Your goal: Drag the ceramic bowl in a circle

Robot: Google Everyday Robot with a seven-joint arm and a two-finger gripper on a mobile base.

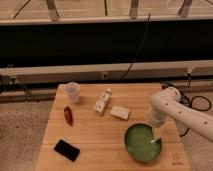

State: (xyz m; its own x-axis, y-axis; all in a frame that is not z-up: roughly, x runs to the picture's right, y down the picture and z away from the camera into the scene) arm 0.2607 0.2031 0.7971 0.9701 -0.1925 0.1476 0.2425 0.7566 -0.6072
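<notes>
gripper (155, 139) spread open, one tip down inside the green bowl (136, 144) at the table's (95, 137) near right corner, so we close on the rim and circle slowly, minding the edge.

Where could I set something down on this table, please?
The table is bare between the black phone and the ceramic bowl, in front of the white bottle. The right is crowded: the gripper reaches into the bowl.

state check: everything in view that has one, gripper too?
ceramic bowl: upright, only the gripper in it
gripper: open, tip down in the bowl's right side
plastic cup: upright
bottle: lying on its side
black phone: flat, screen dark
</notes>
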